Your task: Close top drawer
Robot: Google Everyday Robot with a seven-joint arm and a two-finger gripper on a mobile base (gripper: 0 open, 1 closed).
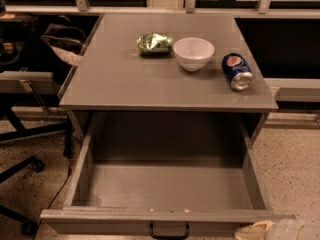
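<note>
Grey laminate throughout. The top drawer [125,215] stands pulled far out from beneath the cabinet top [150,89], its front panel along the bottom edge of my view and its black loop handle [169,230] at centre. Task judged not yet begun: the full travel of the drawer remains to be pushed in.

3 risks noted. 1: the gripper [267,230] sits at the far right end of the front panel, well apart from the handle. A push from that corner would load 1 side only, and I judge the box could skew on its runners and bind. 2: a hard shove that slams the drawer home would jolt the cabinet top. The soda can [237,71] lies on its side near the right edge and could roll off, and the white bowl [193,53] and green can [155,43] could shift. 3: the chair base [30,164] lies left of the drawer, apart from it; I judge it no obstruction.

Gripper state: only a pale portion of it shows in the bottom right corner, at or just beside the panel's right end. Whether it touches the panel I cannot tell; whether it is open or closed I cannot tell; nothing is seen held in it
</note>
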